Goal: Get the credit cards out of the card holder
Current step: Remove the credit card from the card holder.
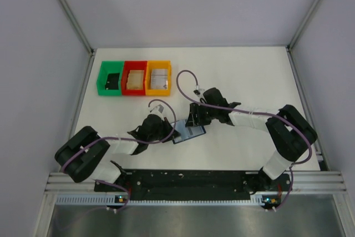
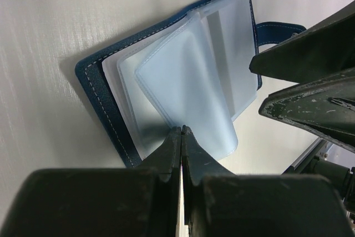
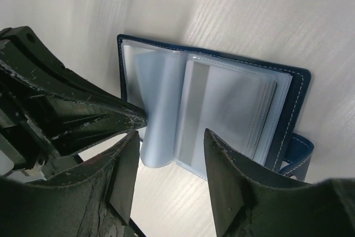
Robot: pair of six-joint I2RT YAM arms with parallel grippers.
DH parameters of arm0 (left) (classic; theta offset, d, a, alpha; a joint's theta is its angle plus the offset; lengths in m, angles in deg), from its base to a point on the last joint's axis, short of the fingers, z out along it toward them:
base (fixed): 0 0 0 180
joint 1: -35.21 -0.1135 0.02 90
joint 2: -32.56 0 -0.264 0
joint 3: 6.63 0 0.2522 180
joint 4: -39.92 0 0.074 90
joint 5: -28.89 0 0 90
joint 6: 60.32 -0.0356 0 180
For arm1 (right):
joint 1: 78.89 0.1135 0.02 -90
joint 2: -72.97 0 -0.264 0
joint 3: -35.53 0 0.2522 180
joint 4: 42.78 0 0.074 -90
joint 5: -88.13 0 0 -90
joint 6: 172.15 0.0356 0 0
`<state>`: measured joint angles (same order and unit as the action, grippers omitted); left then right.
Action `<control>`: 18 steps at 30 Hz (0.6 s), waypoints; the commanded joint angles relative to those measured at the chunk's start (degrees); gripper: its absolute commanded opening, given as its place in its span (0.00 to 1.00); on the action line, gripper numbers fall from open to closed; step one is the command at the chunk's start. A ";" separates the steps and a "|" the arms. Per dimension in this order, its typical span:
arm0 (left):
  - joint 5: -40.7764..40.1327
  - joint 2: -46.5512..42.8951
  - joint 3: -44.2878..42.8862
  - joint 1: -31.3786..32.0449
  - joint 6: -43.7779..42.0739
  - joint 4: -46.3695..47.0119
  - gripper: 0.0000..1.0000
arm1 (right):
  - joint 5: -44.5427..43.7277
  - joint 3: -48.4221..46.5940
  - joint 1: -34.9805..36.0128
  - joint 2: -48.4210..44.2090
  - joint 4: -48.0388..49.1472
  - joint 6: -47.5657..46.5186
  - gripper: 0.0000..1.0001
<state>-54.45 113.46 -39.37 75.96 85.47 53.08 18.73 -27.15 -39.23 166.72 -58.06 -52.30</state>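
Card holder (image 1: 188, 132): lies open on the table (image 1: 249, 70), between the arms. Its sleeves (image 2: 188, 81) look soft and slick; the cards (image 3: 222, 104) look thin and stiff, best pinched by an exposed edge. The left jaws are closed at the sleeve edge; the right jaws are half-open, empty.

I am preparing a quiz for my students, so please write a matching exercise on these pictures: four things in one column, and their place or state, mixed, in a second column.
Things:
1. card holder
2. left jaws
3. right jaws
4. orange bin

Place or state:
a. standing apart
b. lying open on the table
c. pressed together
d. directly right of the red bin

Pairs: 1-b, 2-c, 3-a, 4-d.
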 commanded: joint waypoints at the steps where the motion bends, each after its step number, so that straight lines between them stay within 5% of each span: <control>1: 0.46 0.83 -0.62 -0.15 -0.51 2.70 0.00 | 3.30 -1.87 0.86 -1.64 4.07 0.74 0.50; 8: -0.68 -1.01 -0.53 -0.15 -1.12 1.21 0.00 | -8.81 -2.75 0.86 -4.63 -6.20 -1.54 0.49; 18: -5.51 -6.19 -2.46 -0.15 -5.42 -9.06 0.00 | -10.85 -0.20 2.44 -6.75 -9.29 0.39 0.45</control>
<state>-56.73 109.94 -39.75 75.96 82.78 47.87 9.48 -27.04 -38.40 162.24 -66.58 -52.55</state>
